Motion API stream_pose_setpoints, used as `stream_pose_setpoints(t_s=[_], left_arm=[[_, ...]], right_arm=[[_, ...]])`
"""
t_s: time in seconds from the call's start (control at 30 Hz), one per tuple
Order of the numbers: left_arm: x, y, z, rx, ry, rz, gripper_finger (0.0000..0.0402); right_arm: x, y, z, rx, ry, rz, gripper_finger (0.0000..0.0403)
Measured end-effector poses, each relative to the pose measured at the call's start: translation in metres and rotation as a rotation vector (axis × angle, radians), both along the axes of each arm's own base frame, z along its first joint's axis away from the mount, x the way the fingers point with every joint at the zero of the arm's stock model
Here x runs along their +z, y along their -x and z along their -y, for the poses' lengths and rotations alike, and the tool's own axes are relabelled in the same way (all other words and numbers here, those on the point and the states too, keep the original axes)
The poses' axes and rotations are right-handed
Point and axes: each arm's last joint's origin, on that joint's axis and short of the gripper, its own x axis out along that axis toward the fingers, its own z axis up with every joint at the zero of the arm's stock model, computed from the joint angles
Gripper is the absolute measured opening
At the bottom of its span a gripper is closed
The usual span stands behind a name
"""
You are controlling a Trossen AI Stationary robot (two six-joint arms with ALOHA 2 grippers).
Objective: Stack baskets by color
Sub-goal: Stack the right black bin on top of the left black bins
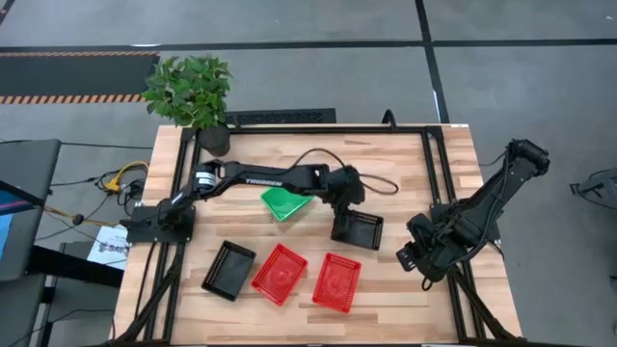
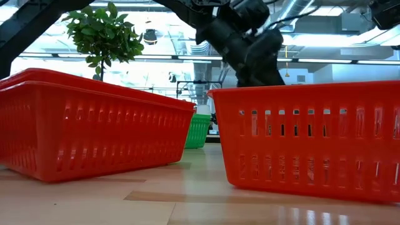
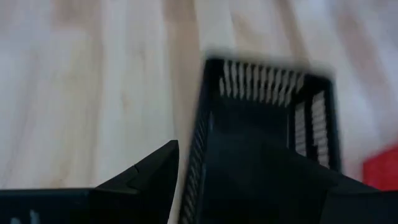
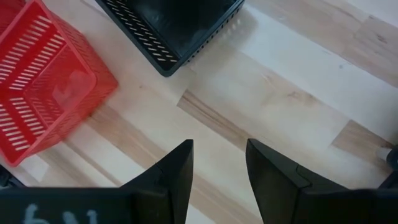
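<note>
The left gripper (image 1: 345,214) hangs over a black perforated plastic basket (image 1: 358,229) mid-table, fingers half open over its back wall, gripping nothing. Just beside lies a green mesh basket (image 1: 285,202). Two red mesh baskets (image 1: 280,273) and another black basket (image 1: 228,270) line the front. The right gripper (image 1: 416,256) waits at the table's right edge, fingers parted, empty.

left arm (image 1: 260,177): dark, white lettering, black cable | right arm (image 1: 482,207): dark, jointed

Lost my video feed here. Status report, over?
Left tool open, over black basket wall. Right tool open, parked at table's right edge. Green basket close behind; nothing blocking.
</note>
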Motion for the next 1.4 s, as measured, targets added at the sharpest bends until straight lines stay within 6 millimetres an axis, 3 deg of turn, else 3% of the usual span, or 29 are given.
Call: stream_pose_setpoints(t_s=[0.13, 0.43, 0.7, 0.97, 1.4], left_arm=[[-0.017, -0.001, 0.006, -0.02, -0.024, -0.052, 0.0212], [-0.027, -0.003, 0.002, 0.028, -0.091, -0.079, 0.0202], [-0.028, -0.001, 0.003, 0.002, -0.096, -0.099, 0.0123], [-0.029, -0.001, 0.002, 0.043, -0.073, -0.109, 0.001], [-0.023, -0.002, 0.0, 0.178, -0.031, -0.102, 0.0002]], right_arm=[[0.0, 0.0, 0.0, 0.001, 0.001, 0.0, 0.017], [0.0, 0.0, 0.0, 0.003, -0.001, 0.002, 0.017], [0.0, 0.0, 0.0, 0.004, -0.001, 0.001, 0.017], [0.0, 0.0, 0.0, 0.004, 0.003, -0.002, 0.017], [0.0, 0.0, 0.0, 0.003, 0.004, -0.002, 0.017]])
